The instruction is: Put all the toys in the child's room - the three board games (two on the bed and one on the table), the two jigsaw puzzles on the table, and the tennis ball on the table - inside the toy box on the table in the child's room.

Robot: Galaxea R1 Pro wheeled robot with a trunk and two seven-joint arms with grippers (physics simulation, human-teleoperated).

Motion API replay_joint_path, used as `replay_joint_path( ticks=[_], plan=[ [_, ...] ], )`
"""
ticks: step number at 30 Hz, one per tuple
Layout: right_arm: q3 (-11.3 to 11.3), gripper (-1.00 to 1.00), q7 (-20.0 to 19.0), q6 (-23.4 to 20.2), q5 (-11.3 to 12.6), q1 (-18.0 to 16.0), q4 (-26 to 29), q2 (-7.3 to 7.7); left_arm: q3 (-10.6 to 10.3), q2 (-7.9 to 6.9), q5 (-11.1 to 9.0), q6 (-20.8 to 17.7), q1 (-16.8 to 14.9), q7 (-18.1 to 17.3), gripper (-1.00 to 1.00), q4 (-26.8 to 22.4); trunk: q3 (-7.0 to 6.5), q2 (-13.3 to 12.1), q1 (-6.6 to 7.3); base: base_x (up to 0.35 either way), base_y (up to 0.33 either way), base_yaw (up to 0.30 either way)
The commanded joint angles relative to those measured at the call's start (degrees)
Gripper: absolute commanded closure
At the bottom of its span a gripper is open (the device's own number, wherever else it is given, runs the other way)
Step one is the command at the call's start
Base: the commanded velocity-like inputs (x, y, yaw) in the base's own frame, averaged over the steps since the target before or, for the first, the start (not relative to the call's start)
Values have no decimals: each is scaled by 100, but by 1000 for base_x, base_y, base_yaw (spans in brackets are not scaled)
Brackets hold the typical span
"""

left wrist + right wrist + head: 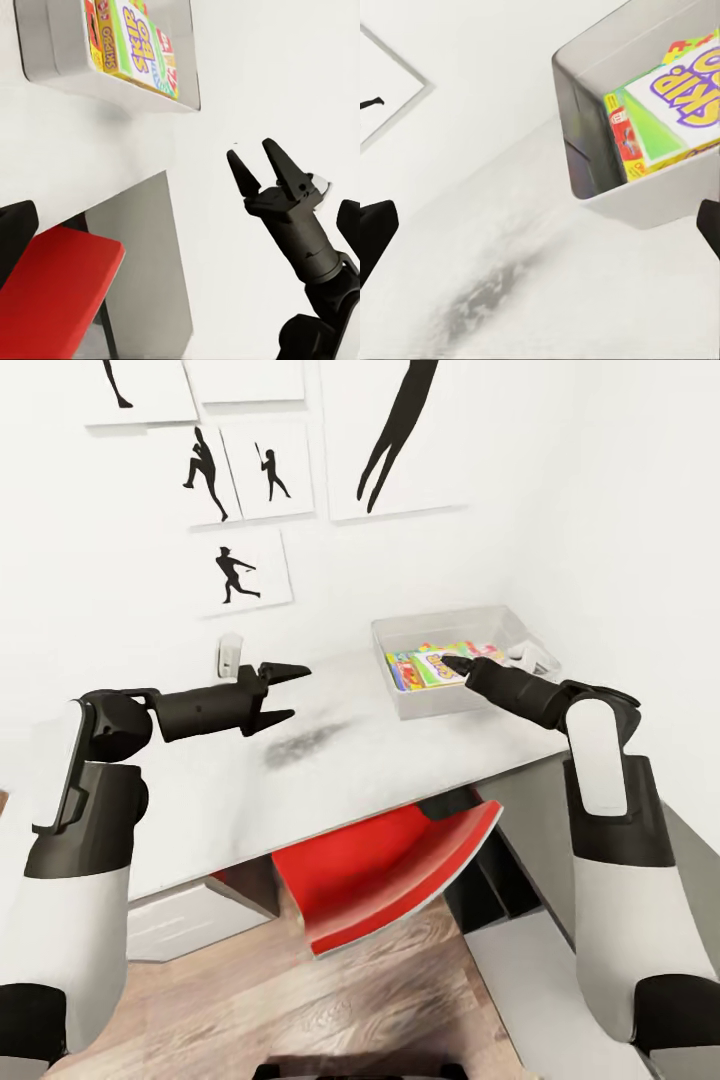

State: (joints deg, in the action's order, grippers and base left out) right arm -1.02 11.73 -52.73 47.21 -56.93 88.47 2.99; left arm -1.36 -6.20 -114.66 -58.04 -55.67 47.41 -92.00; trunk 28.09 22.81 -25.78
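The light-grey toy box (pixel 440 618) (pixel 45 52) (pixel 585 112) stands at the far right of the table (pixel 350 790). A Skip-Bo board game (pixel 440 665) (pixel 139 45) (pixel 682 97) lies flat inside it. Bright yellow, pink and green edges (pixel 681 46) peek from under the game; I cannot tell whether they are the jigsaw puzzles. My right gripper (pixel 467 656) (pixel 250 148) hovers open and empty over the box's near rim. Over the table's middle, left of the box, my left gripper (pixel 300 692) is open and empty. The tennis ball is out of view.
A red chair (pixel 400 870) is tucked under the table in front of me. White walls close in behind and to the right, the back one hung with silhouette posters (pixel 240 570). A small white fitting (pixel 230 653) sits at the wall. White drawers (pixel 190 925) are under the table's left.
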Motion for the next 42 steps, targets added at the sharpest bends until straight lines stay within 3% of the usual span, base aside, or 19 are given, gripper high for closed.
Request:
replay_joint_path(
  ticks=[1, 22, 35, 37, 38, 39, 41, 42],
  plan=[
    [6, -100, 52, -45, 61, 9, 6, 5, -1, -16, -58, 3, -4, 57, -100, -2, 8, 11, -1, -234, 222, 0],
    [45, -100, 39, -127, 60, 73, 12, 12, 75, -65, -71, -1, 2, -26, -100, -9, -81, 11, -1, -151, 279, -31],
    [35, -100, 14, -123, 48, 90, 273, 23, 140, -63, -74, -15, 4, -44, -100, -11, -177, 11, -1, -24, 79, -75],
    [13, -100, 12, -130, 47, 106, 296, 50, 137, -61, -74, -16, 4, -45, -100, -11, -190, 11, -1, -3, 9, -19],
    [-46, -100, 8, -140, 45, 148, 330, 187, 129, -60, -74, -19, 4, -44, -100, -11, -197, 11, -1, -2, 5, -12],
    [-46, -100, 8, -140, 45, 148, 330, 187, 129, -60, -74, -19, 4, -44, -100, -11, -204, 11, -1, -2, 5, -12],
    [-119, -100, -8, -147, 47, 198, 352, 418, 117, -59, -72, -20, 7, -41, -100, -11, -220, 11, -1, -1, 4, -9],
    [-119, -100, -8, -147, 47, 198, 352, 418, 117, -59, -72, -20, 7, -41, -100, -11, -228, 11, -1, -1, 4, -8]
  ],
)
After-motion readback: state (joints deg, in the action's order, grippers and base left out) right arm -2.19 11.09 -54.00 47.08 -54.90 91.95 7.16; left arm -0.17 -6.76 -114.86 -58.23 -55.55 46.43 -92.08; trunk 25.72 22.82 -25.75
